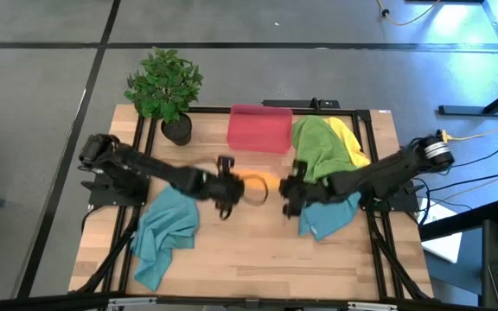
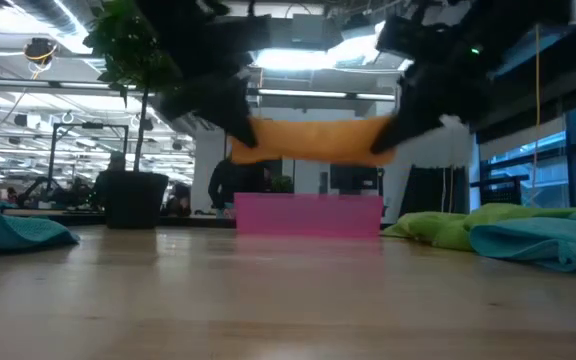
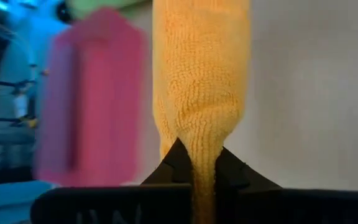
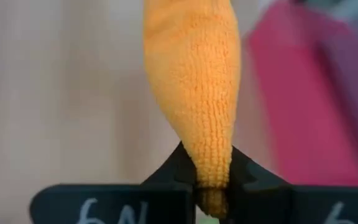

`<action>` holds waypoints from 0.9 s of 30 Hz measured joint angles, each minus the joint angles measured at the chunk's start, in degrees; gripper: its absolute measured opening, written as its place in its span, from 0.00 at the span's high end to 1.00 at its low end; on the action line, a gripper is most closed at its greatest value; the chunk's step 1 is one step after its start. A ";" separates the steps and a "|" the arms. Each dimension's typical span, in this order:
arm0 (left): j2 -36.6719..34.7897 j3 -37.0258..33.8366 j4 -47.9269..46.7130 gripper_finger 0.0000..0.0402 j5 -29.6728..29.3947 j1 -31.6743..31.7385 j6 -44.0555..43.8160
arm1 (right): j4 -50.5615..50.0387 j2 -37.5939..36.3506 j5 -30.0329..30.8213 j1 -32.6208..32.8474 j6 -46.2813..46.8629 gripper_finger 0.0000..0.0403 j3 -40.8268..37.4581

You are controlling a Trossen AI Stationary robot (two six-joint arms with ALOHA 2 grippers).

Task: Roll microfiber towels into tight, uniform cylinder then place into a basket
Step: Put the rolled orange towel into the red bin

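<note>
Wooden surface [image 1: 249,259] carries two teal towels [image 1: 164,233], a green towel [image 1: 316,145] over a yellow towel [image 1: 349,138], the potted plant [image 1: 166,86] and the red-pink basket [image 1: 260,128], whose inside is hidden. Left tool [image 1: 229,186] and right tool [image 1: 288,192] each pinch one end of the rolled orange towel [image 1: 261,180], held level in the air just in front of the basket.

Overhead, tabletop and two close wrist cameras share the orange towel [image 1: 256,181].

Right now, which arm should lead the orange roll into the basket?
Neither alone: left gripper and right gripper each pinch one end of the orange towel, held above the table. The basket lies about midway between them, so both should carry it together.
</note>
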 joint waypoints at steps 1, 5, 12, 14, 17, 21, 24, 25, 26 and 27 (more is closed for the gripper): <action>-0.84 0.00 0.58 0.98 0.02 2.20 2.01 | -0.19 -1.49 0.03 -1.97 -1.86 0.94 0.00; -1.70 0.11 5.49 0.98 3.19 11.03 10.79 | 0.41 -5.20 -0.13 -10.67 -8.87 0.94 0.02; -1.11 0.11 12.87 0.98 13.28 25.88 20.71 | 5.98 -3.66 -10.76 -26.69 -18.30 0.94 0.01; -1.18 0.11 15.42 0.98 18.10 29.86 21.49 | 9.14 -2.64 -14.53 -31.11 -20.48 0.94 0.00; -0.29 0.17 18.45 0.99 23.57 34.98 22.71 | 13.29 -0.34 -20.50 -37.49 -22.77 0.94 0.02; 1.88 0.17 20.60 0.99 29.39 40.12 25.23 | 17.28 3.66 -27.19 -43.68 -24.91 0.94 0.04; 4.92 0.17 22.75 0.99 32.46 42.72 27.07 | 20.22 7.18 -29.91 -46.59 -26.38 0.94 0.09; 5.92 0.17 23.73 0.99 32.75 43.23 27.72 | 20.76 8.21 -30.51 -47.27 -26.91 0.94 0.09; 7.01 0.17 24.85 0.99 32.90 43.72 28.27 | 21.70 9.37 -30.62 -47.80 -27.57 0.94 0.09; 8.12 0.17 25.85 0.99 32.98 44.18 28.94 | 22.91 10.55 -30.65 -48.25 -27.92 0.94 0.09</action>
